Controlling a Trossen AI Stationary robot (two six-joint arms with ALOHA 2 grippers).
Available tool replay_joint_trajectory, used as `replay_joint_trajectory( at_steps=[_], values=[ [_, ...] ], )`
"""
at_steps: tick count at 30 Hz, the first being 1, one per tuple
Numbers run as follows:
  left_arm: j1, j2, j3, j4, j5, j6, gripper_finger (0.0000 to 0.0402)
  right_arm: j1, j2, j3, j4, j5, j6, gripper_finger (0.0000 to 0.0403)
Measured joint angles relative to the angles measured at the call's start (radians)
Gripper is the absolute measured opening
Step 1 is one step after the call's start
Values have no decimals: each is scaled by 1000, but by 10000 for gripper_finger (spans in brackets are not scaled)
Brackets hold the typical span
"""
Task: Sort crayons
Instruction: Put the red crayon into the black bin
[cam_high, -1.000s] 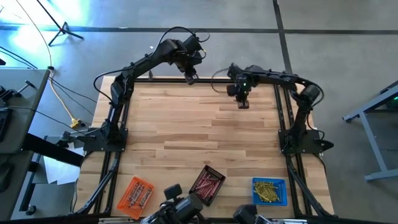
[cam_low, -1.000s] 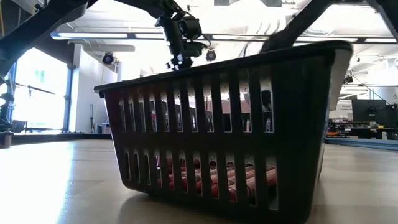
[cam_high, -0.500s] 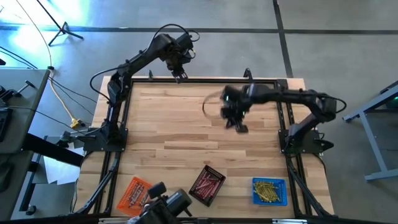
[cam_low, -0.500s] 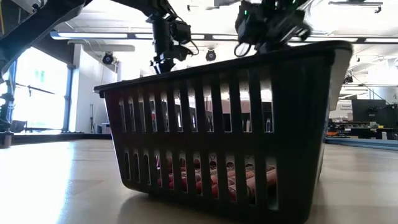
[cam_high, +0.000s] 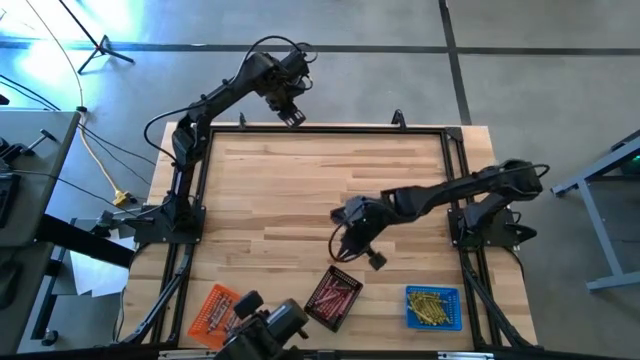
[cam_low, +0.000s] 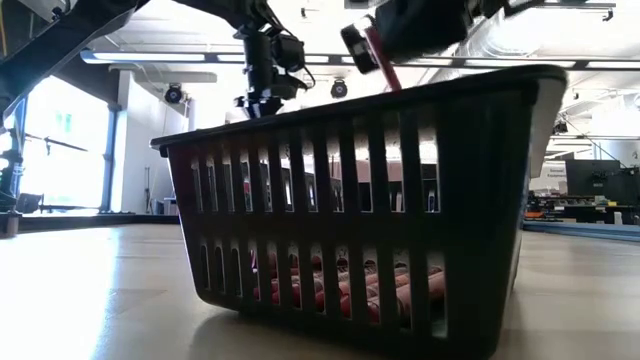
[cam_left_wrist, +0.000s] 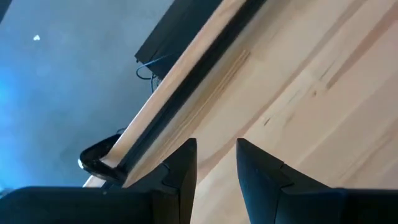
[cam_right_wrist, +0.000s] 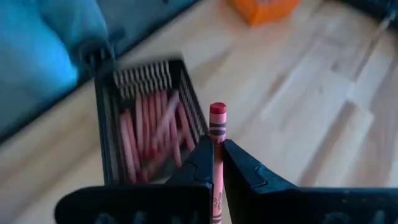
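Note:
My right gripper (cam_high: 374, 260) hangs above the table just beyond the black tray (cam_high: 333, 297), shut on a red crayon (cam_right_wrist: 217, 124). The tray holds several red crayons (cam_right_wrist: 146, 134). An orange tray (cam_high: 218, 311) with crayons sits at the near left, and a blue tray (cam_high: 433, 307) with yellow crayons (cam_high: 431, 305) at the near right. My left gripper (cam_high: 293, 117) hovers open over the table's far edge with nothing between its fingers (cam_left_wrist: 186, 168). In the low view the red crayon (cam_low: 386, 70) slants down from my right gripper (cam_low: 368, 45) above the tray's rim (cam_low: 400, 90). My right gripper pinches the red crayon's shaft (cam_right_wrist: 217, 140) between its two fingers (cam_right_wrist: 200, 160), which lie along it. The crayon's end (cam_right_wrist: 217, 109) sticks out past the fingertips. It is lifted clear of the table, slanting downward beside the black tray's far wall.
The three trays line the table's near edge. A black frame rail (cam_left_wrist: 186, 81) runs along the far edge under my left gripper. Bare wood (cam_high: 290, 200) fills the middle of the table.
My right gripper has swung from the table's far edge toward the near edge, ending close to the black tray, and it has turned and tipped on the way while staying shut. My left gripper has shifted a little toward the table's left along the far edge.

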Motion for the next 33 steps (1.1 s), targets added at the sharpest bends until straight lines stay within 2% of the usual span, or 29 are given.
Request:
replay_joint_trajectory(
  at_steps=[3, 13, 17, 24, 33],
  values=[
    [-6, 0, 0, 22, 0, -56, 101, 40, 28, -15, 133, -18, 93, 1],
    [-35, 0, 0, 16, 1, -212, 101, 246, 183, -36, 365, -50, 236, 3],
    [-62, 0, 0, -3, 0, -293, 101, 292, 209, -36, 407, 28, 269, 3],
    [-140, 2, 0, -95, 9, -374, 101, 288, 210, -36, 485, 183, 344, 3],
    [-266, -4, 1, -139, 9, -313, 101, 288, 210, -34, 409, 224, 393, 5]
  ],
)
